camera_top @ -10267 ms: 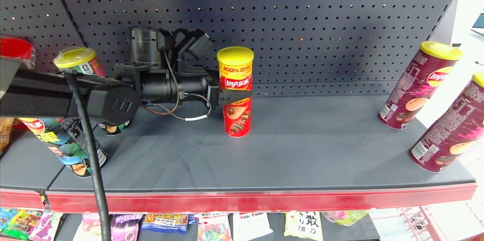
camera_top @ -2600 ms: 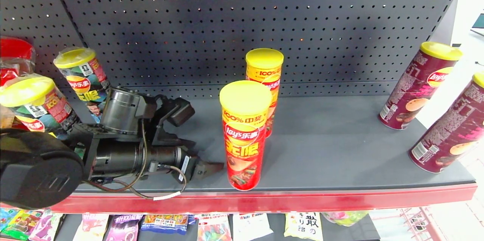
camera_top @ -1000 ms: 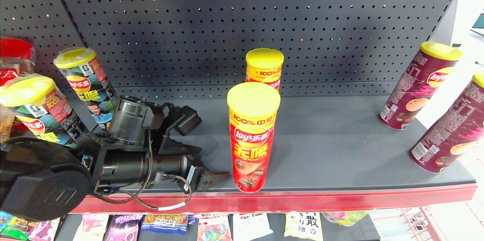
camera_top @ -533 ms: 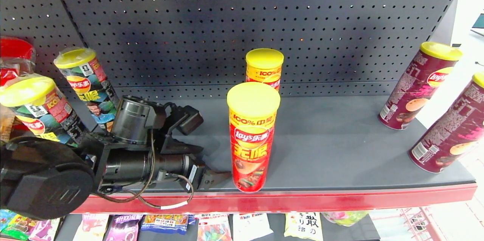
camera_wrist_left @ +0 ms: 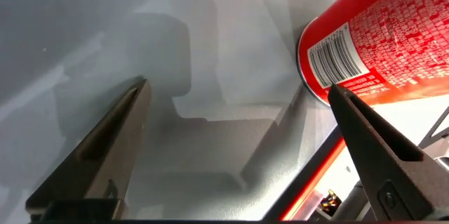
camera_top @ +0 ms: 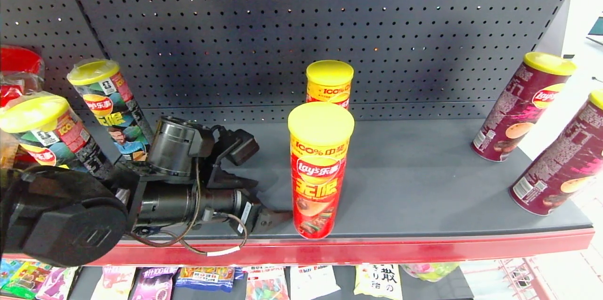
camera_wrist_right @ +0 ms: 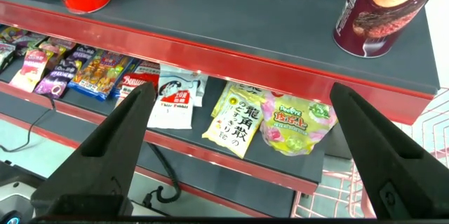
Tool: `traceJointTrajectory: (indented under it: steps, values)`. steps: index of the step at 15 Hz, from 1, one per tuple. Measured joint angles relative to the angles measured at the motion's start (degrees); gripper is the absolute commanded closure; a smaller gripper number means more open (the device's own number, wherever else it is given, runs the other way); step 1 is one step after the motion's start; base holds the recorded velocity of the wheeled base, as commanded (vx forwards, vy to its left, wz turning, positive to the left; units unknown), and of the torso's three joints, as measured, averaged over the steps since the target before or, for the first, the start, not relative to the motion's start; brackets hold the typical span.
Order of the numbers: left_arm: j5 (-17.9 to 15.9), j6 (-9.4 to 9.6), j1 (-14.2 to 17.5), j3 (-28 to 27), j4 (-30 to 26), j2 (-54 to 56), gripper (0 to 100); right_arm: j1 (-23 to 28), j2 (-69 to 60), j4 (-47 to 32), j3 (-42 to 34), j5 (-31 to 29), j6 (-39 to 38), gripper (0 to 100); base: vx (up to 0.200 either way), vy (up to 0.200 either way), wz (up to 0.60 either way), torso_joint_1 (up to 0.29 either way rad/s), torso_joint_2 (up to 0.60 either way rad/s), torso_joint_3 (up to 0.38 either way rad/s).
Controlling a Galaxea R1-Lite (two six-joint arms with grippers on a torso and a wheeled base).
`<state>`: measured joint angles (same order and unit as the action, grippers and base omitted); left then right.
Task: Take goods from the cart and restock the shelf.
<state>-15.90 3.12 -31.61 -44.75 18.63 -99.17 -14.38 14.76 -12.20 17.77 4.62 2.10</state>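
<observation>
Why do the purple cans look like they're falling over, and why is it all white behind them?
Head view: the purple cans sit near the edge, where the wide lens probably bends things, so they seem to lean; the front red can in the middle looks straight. Bright light washes out that corner. Left wrist view: soft grey shadows lie on the shelf.

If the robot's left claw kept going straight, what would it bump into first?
Most likely the front red can, standing just ahead of the open left gripper. In the wrist view the can sits off to one side, so one finger might touch it first.
</observation>
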Motion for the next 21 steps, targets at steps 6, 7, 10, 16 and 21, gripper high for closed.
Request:
traceJointTrajectory:
  steps: [6,7,10,16,21]
  values:
    - [0.22,-0.11,0.48,0.88,0.09,0.5,0,0.0,0.0,-0.05,-0.17,0.05,0.0,0,0.0,0.0,0.0,0.0,0.0,0.0]
    - [0.24,-0.15,0.8,1.51,0.0,1.16,0,0.0,0.0,-0.06,-0.37,0.06,0.0,0,0.0,0.0,0.0,0.0,0.0,0.0]
    - [0.33,-0.23,2.21,5.01,-0.29,5.86,0,-0.09,0.0,-0.05,-1.55,0.17,0.0,0,0.0,0.0,0.0,0.0,0.0,0.0]
    - [4.41,-0.72,6.73,16.66,-5.02,26.76,0,0.02,-0.57,-0.05,-4.3,-0.44,0.0,0,0.0,0.0,0.0,0.0,0.0,0.0]
    - [18.01,-5.96,8.33,17.16,-29.73,50.23,0,1.0,-0.62,-0.11,-5.18,-5.96,-0.07,0,0.0,0.0,0.0,0.0,0.0,0.0]
